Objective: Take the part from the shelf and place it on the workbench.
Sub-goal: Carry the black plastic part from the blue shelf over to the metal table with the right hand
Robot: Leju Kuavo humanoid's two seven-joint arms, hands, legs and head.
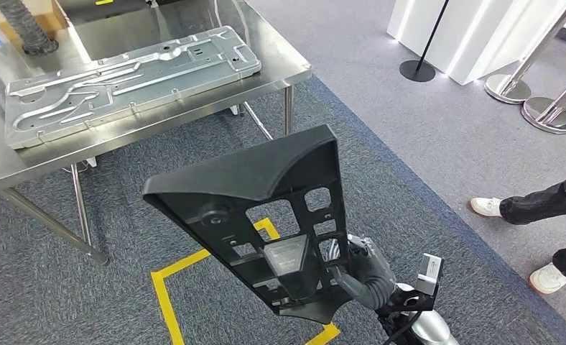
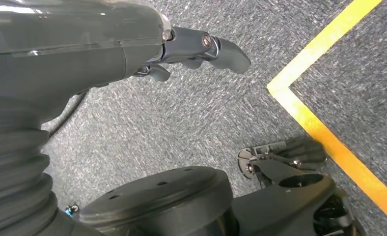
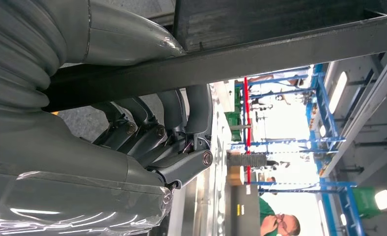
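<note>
The robot's right hand (image 1: pixel 363 269) grips a black cut-out plastic panel (image 1: pixel 262 208) short of the steel workbench (image 1: pixel 294 72); its left hand (image 2: pixel 181 49) hangs loose, holding nothing; best kept level and lowered beside the grey stamped metal plate (image 1: pixel 133 79).

Part (image 1: pixel 266 208): black moulded plastic panel, flat and roughly rectangular, ribbed, with several square cut-outs and one solid wedge-shaped corner. Held in air, tilted, broad face up. Right hand's fingers (image 1: pixel 363 269) wrap its near lower edge; the panel extends up and away from them. Right wrist view: its dark edge (image 3: pixel 260 54) lies across the curled fingers.
</note>
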